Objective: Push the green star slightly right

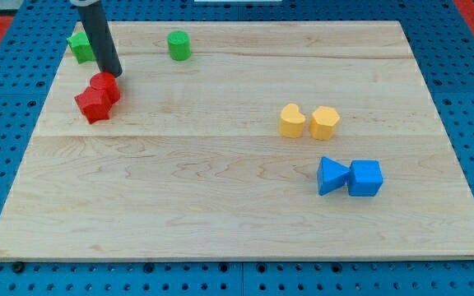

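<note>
Bright, even light falls on the wooden board, with no glare. Blocks cast only short, soft shadows at their bases on it. The board's grain reads sharply; its far corners look slightly softer. Its straight edges show no bending.

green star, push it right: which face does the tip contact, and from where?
Its left edge, coming from the view's left. The green star sits at the board's top-left, partly hidden behind the rod; my tip is now below-right of it, by the red blocks.
</note>
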Robot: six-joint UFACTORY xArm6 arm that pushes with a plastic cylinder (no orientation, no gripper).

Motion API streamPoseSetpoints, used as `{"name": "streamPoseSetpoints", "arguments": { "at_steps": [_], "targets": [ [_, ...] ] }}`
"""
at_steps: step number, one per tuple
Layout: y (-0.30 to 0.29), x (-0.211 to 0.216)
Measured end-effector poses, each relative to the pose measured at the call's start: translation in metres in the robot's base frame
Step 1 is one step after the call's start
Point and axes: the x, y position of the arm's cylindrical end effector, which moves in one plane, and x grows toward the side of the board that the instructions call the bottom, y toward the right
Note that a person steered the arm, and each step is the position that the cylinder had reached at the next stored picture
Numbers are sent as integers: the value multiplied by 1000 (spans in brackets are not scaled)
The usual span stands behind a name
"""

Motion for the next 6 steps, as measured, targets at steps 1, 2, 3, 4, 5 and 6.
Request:
{"name": "streamPoseSetpoints", "arguments": {
  "at_steps": [1,2,3,4,5,6],
  "targets": [
    [-77,-4],
    [-100,-26],
    [-82,-62],
    [-28,-72],
    [-7,-79],
    [-72,-97]
  ]
}}
